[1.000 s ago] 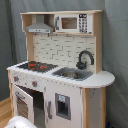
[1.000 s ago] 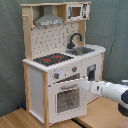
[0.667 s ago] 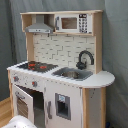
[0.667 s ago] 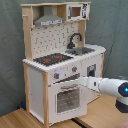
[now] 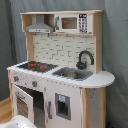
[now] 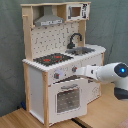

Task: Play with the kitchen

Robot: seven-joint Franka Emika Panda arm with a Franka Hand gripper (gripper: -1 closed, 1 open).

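The kitchen [image 5: 60, 70] stands upright on a wooden floor [image 6: 30, 119] against a grey curtain [image 5: 115, 45], and it fills the middle of both exterior views. On its worktop [image 5: 102, 79] sit the black and red hob [image 5: 34, 65], the sink [image 5: 72, 74] and the black tap [image 5: 85, 59]; above are the grey hood [image 5: 40, 26] and the little microwave [image 5: 72, 23].

In the second exterior view my arm [image 6: 107, 73] reaches in from the second exterior view's right toward the front panel just above the oven door [image 6: 69, 98], near the knobs [image 6: 57, 76]. My jaws are spread, but my wrist hides the tip, so I cannot tell whether they touch the panel. The oven door hangs partly open, its right edge swung away from the cabinet.

I judge that I am working at the oven front, either at the door's top edge or at a knob. The next move calls for a slow, level approach, because the door swings freely and a hard push could shove the whole light toy backward
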